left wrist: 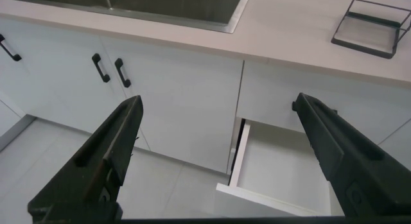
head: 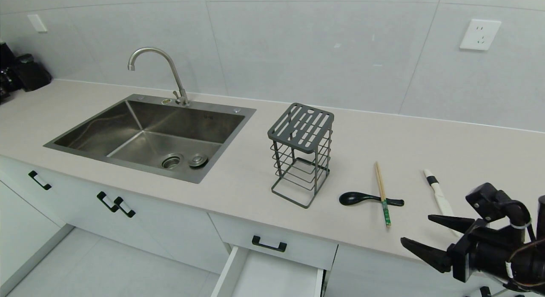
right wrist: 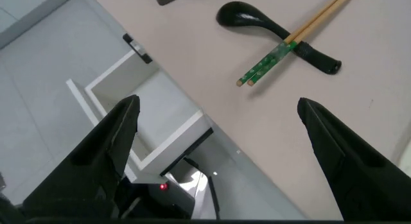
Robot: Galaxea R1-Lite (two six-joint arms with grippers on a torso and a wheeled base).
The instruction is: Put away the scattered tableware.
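Observation:
A black spoon (head: 369,199) (right wrist: 273,28) lies on the beige counter right of the dark wire cutlery rack (head: 302,152) (left wrist: 369,28). A pair of wooden chopsticks (head: 382,192) (right wrist: 297,39) with green ends lies across the spoon's handle. Farther right rests a white utensil (head: 439,194) with a black band. My right gripper (head: 419,237) (right wrist: 218,156) hovers open near the counter's front edge, right of and in front of the spoon. My left gripper (left wrist: 221,163) is open in front of the cabinets, short of the open drawer.
A steel sink (head: 151,133) with a faucet (head: 159,73) takes the counter's left part. Below the rack a white drawer (head: 272,273) (left wrist: 279,169) (right wrist: 144,118) stands pulled out. Cabinet doors with black handles (head: 116,204) (left wrist: 109,68) lie under the sink. A wall socket (head: 480,34) sits at the back right.

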